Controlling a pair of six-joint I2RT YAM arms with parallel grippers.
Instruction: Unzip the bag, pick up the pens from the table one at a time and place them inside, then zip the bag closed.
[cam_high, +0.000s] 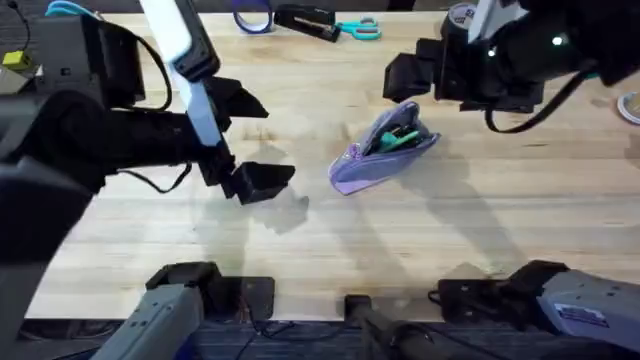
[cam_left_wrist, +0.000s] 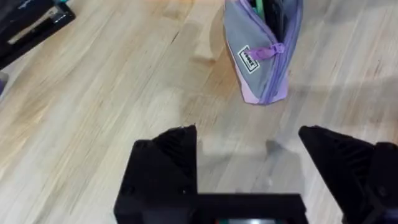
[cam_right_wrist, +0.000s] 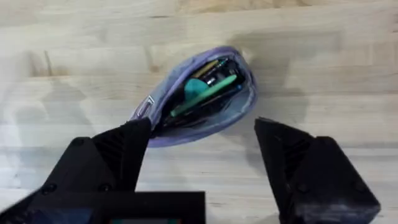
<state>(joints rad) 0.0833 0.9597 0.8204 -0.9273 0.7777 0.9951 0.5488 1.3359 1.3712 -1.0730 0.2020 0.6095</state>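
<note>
Unzipped lavender bag (cam_high: 383, 150) (green pens (cam_right_wrist: 208, 93) inside) lies on the table (cam_high: 420, 235)

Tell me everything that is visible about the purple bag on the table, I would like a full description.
The bag is a soft oblong pouch of lavender and grey fabric with a small pale label on its side. It lies on the wooden table, near the middle. Its zipper is open at one end, and the mouth gapes; green pens and dark items show inside. The purple zipper pull hangs near the label. Neither pincer touches it.
</note>
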